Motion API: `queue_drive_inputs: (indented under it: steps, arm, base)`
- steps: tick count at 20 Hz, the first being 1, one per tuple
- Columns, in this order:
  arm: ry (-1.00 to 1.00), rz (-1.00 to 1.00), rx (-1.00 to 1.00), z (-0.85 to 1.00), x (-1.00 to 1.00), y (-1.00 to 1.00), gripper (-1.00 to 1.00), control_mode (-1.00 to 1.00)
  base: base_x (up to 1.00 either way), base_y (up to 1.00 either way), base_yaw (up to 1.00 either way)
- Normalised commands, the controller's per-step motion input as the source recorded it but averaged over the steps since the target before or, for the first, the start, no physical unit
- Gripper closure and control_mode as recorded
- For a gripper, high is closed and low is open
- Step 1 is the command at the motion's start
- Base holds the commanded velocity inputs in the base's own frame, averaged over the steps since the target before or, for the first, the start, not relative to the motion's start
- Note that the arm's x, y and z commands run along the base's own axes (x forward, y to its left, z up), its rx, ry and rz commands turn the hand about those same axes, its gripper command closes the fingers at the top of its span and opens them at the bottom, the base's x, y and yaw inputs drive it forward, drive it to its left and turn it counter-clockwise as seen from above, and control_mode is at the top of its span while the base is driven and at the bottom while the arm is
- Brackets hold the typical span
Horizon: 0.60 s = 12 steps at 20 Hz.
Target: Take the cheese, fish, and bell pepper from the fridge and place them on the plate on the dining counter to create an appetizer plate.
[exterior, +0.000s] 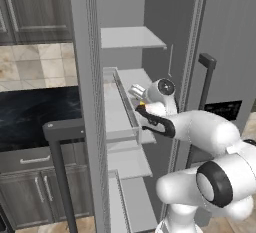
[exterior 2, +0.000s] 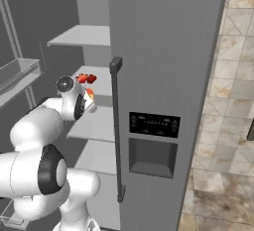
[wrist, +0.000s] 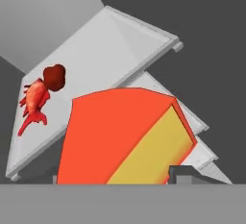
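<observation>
scene: the fridge (exterior 2: 163,51) is open, and the white arm reaches into it from the lower part of both base views
gripper: the gripper (exterior: 142,108) is at centre frame in the left base view, just in front of a pale shelf edge; in the right base view the gripper (exterior 2: 91,97) is left of centre, beside the long door handle (exterior 2: 116,126)
fingers: clamped on the cheese; one dark fingertip (wrist: 185,174) shows low right in the hand view, against the wedge's yellow face; the other finger is hidden behind the wedge
cheese: the cheese (wrist: 125,136) is large in the lower centre of the hand view, red rind side facing up-left and yellow face to the right; it sits in front of the shelf, not resting on it; a small orange spot at the gripper tip in the left base view (exterior: 141,105) and in the right base view (exterior 2: 90,94)
fish: the fish (wrist: 33,104) lies on the grey shelf (wrist: 96,50) at the left of the hand view, tail towards lower left; seen as a red speck in the right base view (exterior 2: 82,79), above the gripper
bell pepper: the bell pepper (wrist: 54,77) is a dark-red blob touching the fish's upper end, on the same shelf; in the right base view (exterior 2: 91,79) it is just right of the fish
fridge door: the closed door takes up the middle of the right base view, with a black dispenser panel (exterior 2: 154,124) at centre-low
other: dark counter top (exterior: 35,114) at the left of the left base view, with grey cabinets below it
</observation>
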Motion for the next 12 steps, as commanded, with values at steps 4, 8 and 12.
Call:
queue_drive_inputs:
  steps: [4, 8, 12]
  arm:
    - [0.23, 0.15, 0.01, 0.72, -0.93, -0.03, 1.0, -1.0]
    - [0.23, 0.16, 0.0, 0.68, -0.76, -0.17, 1.0, -1.0]
    - [0.21, 0.12, 0.0, 0.57, -0.62, -0.25, 1.0, -1.0]
  base:
    - [0.0, 0.0, 0.0]
    - [0.0, 0.0, 0.0]
    - [0.0, 0.0, 0.0]
